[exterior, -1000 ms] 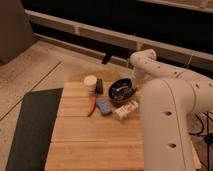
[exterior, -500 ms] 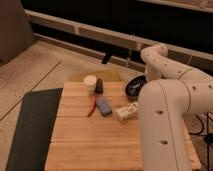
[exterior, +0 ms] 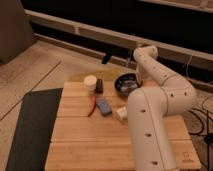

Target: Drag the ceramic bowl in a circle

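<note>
Ceramic bowl, small, round, dark outside, bluish-grey inside: far edge of the slatted wooden table, right of the cream-white round cup. Gripper: at the bowl's right rim, mostly hidden behind the white arm.

A wooden slatted desk stands on a speckled floor. A dark mat lies beside it. A dark wall with pale rails runs behind. The pincer is hidden at the bowl behind the arm.

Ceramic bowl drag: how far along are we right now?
Done: the arm has reached the ceramic bowl at the far edge of the wooden table. In hand: the gripper sits at the bowl's right rim, mostly hidden behind the arm. Compared with a second ago, the bowl appears to have shifted to the left, so the drag is underway. Left: the rest of the circle; the cream cup stands to the bowl's left.
</note>
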Controlling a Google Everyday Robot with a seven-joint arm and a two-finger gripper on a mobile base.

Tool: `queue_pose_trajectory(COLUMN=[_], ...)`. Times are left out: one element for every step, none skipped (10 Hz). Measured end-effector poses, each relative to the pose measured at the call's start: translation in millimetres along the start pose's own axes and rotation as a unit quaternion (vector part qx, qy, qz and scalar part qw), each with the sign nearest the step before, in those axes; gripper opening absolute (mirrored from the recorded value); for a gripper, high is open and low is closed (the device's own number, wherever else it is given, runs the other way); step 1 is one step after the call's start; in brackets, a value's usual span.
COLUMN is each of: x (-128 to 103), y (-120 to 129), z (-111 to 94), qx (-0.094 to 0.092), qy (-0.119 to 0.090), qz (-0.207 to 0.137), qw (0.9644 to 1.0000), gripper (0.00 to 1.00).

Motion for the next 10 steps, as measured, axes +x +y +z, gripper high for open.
queue_pose_trajectory(x=[0.3, 4.6, 12.1, 20.7, 31.3, 36.6, 40.8, 43.3, 45.3, 46.5], y=[19.3, 35.6, 41.9, 34.9, 21.6, 14.1, 9.0, 8.0, 9.0, 10.7], z=[0.0, -1.2, -1.3, -0.4, 1.8, 3.1, 4.9, 6.1, 7.2, 8.0], qx=[-0.019, -0.035, -0.041, -0.035, -0.025, -0.020, -0.016, -0.014, -0.013, -0.014], qy=[0.002, 0.008, 0.014, 0.023, 0.033, 0.038, 0.042, 0.045, 0.048, 0.050], qz=[-0.012, -0.021, -0.022, -0.013, 0.000, 0.010, 0.016, 0.019, 0.018, 0.017], qw=[0.9997, 0.9992, 0.9988, 0.9990, 0.9991, 0.9990, 0.9988, 0.9987, 0.9986, 0.9985], gripper=[0.00, 0.00, 0.03, 0.10, 0.23, 0.33, 0.44, 0.55, 0.67, 0.75])
